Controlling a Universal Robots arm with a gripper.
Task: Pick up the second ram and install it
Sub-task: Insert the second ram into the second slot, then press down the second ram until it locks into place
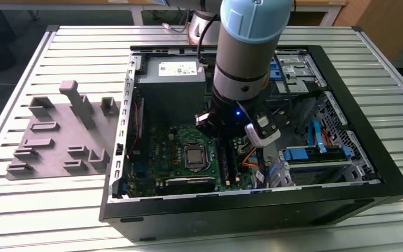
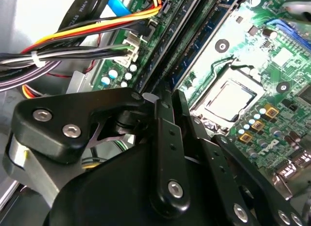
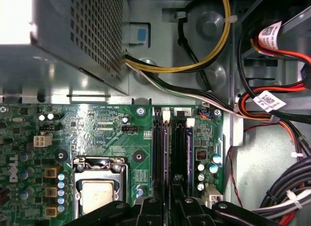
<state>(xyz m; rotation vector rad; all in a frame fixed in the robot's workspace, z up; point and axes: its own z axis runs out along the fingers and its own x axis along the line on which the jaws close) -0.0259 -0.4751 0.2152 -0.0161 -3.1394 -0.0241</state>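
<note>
My gripper (image 1: 226, 142) reaches down into the open computer case (image 1: 369, 173), over the memory slots beside the processor socket (image 1: 195, 156). The second ram (image 3: 187, 153), a dark stick with a bluish side, stands edge-on in the slot row of the green motherboard (image 3: 112, 133). In the second wrist view its bluish strip (image 2: 197, 53) runs away from the black fingers (image 2: 165, 138). These are drawn close together on the stick's near end, but my gripper (image 2: 165, 95) is still part open. A neighbouring black slot (image 3: 160, 153) lies alongside.
The grey power supply box (image 1: 170, 79) fills the case's far end. Bundled cables (image 3: 272, 104) and a yellow-orange loom (image 2: 87, 34) crowd the side by the slots. A blue-tabbed drive cage (image 1: 314, 155) sits at the exterior view's right. Grey holder blocks (image 1: 61, 136) stand outside the case, at the exterior view's left.
</note>
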